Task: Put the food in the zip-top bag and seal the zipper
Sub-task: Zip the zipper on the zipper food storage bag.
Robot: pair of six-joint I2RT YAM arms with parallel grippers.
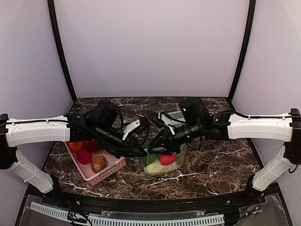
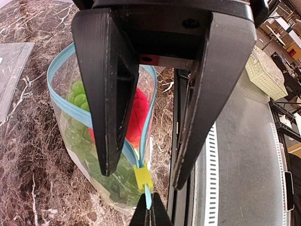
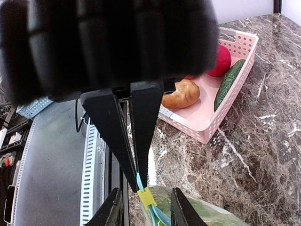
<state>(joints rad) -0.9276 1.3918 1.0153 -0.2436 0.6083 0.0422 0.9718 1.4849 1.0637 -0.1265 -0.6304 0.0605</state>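
Note:
The clear zip-top bag (image 1: 162, 165) stands on the marble table between my grippers, its mouth bowed open. Inside it are a red round piece (image 2: 137, 115), small green balls (image 2: 78, 94) and leafy green lettuce (image 2: 87, 153). The teal-blue zipper (image 2: 63, 106) carries a yellow slider (image 2: 142, 178) at its near end. My right gripper (image 2: 142, 179) is open, its jaws straddling the slider without touching it. My left gripper (image 3: 139, 182) is shut on the end of the zipper strip just beyond the slider (image 3: 146, 197). In the top view both grippers, left (image 1: 144, 149) and right (image 1: 155, 145), meet over the bag.
A pink basket (image 3: 207, 128) stands left of the bag with a brown potato-like piece (image 3: 181, 94), a red ball (image 3: 221, 61) and a green cucumber-like piece (image 3: 228, 84). A second clear bag (image 2: 11, 66) lies flat farther back. The table's front edge (image 2: 235, 155) is close.

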